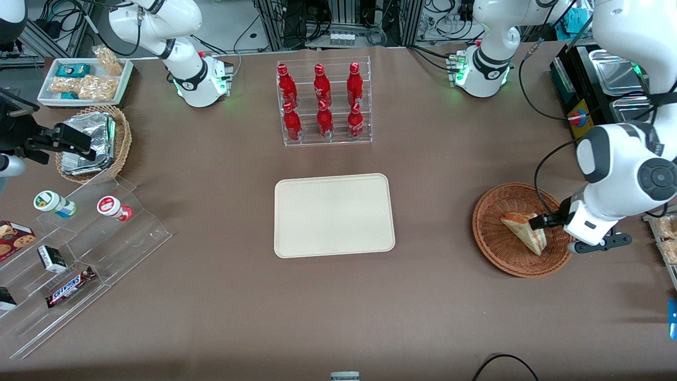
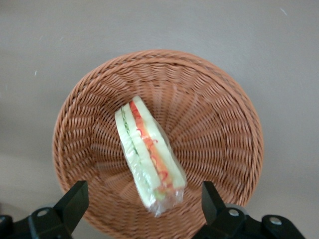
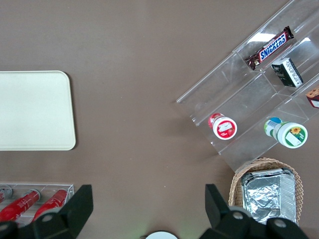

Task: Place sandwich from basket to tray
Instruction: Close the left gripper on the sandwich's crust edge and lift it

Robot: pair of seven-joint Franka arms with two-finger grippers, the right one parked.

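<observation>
The sandwich [image 1: 522,229], a plastic-wrapped wedge with red, orange and green layers, lies on its side in the reddish-brown basket [image 1: 492,211] toward the working arm's end of the table. My left gripper [image 1: 545,224] hovers well above the basket, open. In the left wrist view its fingers [image 2: 76,196] stand wide apart on either side of one end of the sandwich [image 2: 149,154], touching neither it nor the basket [image 2: 224,124]. The cream tray [image 1: 334,216] lies bare at the table's middle, well apart from the basket, and also shows in the right wrist view as the tray [image 3: 35,109].
A clear rack of red bottles [image 1: 323,103] stands farther from the camera than the tray. Toward the parked arm's end are a tan basket of foil packets [image 1: 95,143], a white snack tray [image 1: 84,79] and a clear stepped stand [image 1: 79,248] with snacks.
</observation>
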